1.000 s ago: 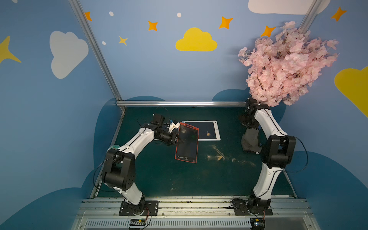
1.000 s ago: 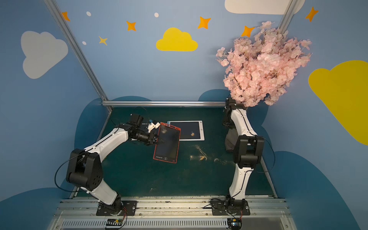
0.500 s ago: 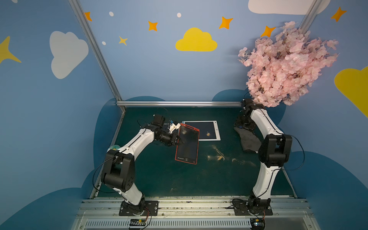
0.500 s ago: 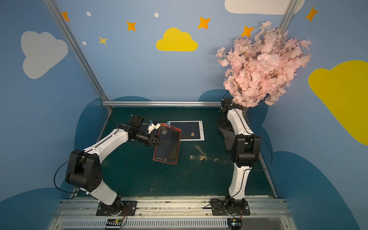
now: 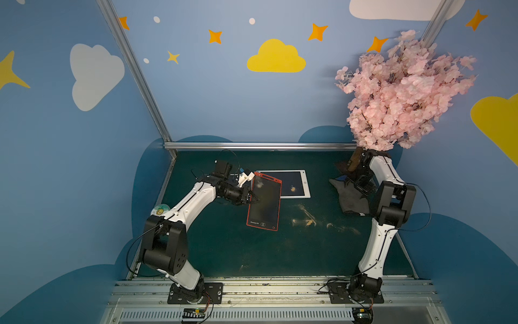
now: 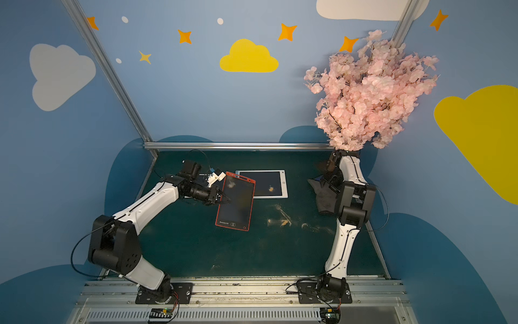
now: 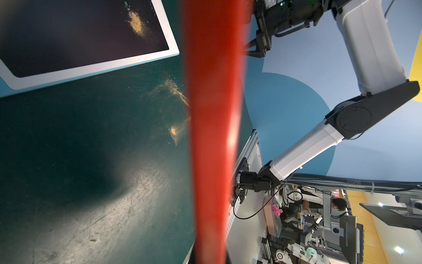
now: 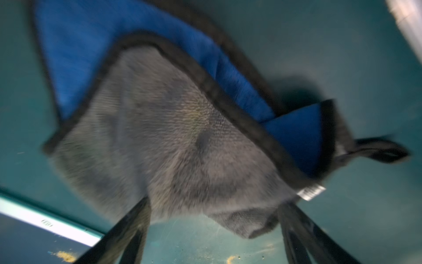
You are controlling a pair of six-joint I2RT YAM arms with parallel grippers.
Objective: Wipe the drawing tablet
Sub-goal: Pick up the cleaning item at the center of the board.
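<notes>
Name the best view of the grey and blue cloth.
Right wrist view: the grey and blue cloth fills it, weave and black hem plain. Both top views show a dark heap by the right arm. Left wrist: absent.

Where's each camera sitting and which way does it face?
Top views: high in front, looking down on the table; both arms show, left end effector gripping the red tablet.
Left wrist: looks along that tablet's edge toward the right arm.
Right wrist: looks down on the cloth, open right end effector framing it.
Shared: white tablet.
</notes>
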